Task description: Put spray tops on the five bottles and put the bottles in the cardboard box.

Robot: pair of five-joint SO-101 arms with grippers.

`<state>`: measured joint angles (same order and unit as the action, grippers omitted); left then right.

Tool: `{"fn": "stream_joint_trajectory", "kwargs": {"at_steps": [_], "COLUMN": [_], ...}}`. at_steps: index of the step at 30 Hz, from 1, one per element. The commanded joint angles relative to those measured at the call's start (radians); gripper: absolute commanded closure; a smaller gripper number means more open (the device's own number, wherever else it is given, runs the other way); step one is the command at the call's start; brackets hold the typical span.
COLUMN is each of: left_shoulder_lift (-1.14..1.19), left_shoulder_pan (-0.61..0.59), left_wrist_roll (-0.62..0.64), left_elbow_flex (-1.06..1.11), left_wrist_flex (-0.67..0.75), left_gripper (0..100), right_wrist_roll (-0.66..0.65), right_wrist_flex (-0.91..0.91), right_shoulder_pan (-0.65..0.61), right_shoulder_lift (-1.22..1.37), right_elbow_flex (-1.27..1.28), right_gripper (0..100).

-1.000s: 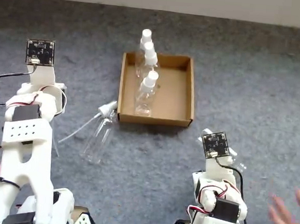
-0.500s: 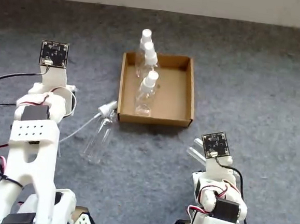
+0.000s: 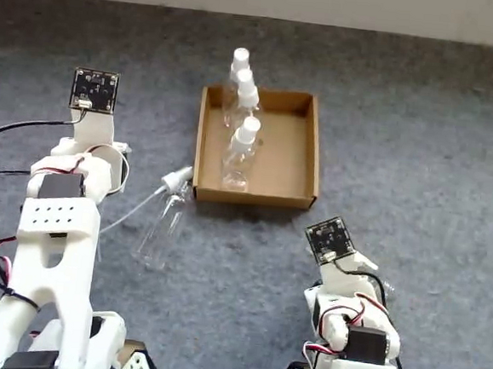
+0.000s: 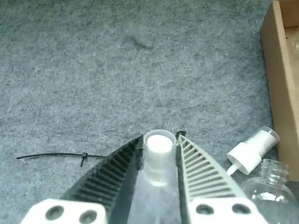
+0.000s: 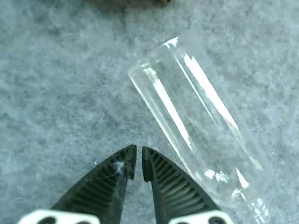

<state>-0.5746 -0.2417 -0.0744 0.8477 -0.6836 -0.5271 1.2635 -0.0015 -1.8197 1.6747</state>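
Clear plastic bottles on fuzzy grey carpet [image 3: 422, 121], brown cardboard box [image 3: 314, 147].
Left gripper [image 4: 160, 138] clamps a white cylindrical spray top [image 4: 159, 145]. Right gripper [image 5: 138, 152] is pinched together and empty beside a smooth clear bottle [image 5: 196, 126], which lies flat with its base pointing away from the arm. Three capped bottles [image 3: 239, 154] stand upright in the box.

Upper centre, the cardboard box [image 3: 288, 154] holds three bottles [image 3: 238, 156]; an open bottle [image 3: 161, 225] and spray top [image 3: 177, 179] lie at its lower left.

Glossy clear plastic bottle [image 5: 196, 121], smooth white plastic spray top [image 4: 159, 144], matt cardboard box [image 3: 316, 147], rough grey carpet [image 3: 422, 121].
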Motion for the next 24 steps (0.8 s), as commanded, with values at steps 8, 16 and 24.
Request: {"fn": "stream_joint_trajectory", "kwargs": {"at_steps": [8,16,24], "left_shoulder_lift": [-0.005,-0.005,-0.004], "left_shoulder_pan": [0.018,0.019,0.019], "left_wrist_roll": [0.011,0.011,0.011], "left_elbow_flex": [-0.007,-0.005,-0.005], "left_wrist_flex": [-0.003,-0.003,-0.003], "left_gripper": [90,90,90], "right_wrist_roll": [0.4,0.445,0.62], "right_wrist_flex": [-0.036,-0.059,-0.154], "right_shoulder_pan": [0.3,0.255,0.188], "right_shoulder_lift": [-0.01,-0.007,0.18], "right_elbow_flex": [-0.068,-0.163,-0.206], "right_gripper": [85.3,80.8,80.4]}}
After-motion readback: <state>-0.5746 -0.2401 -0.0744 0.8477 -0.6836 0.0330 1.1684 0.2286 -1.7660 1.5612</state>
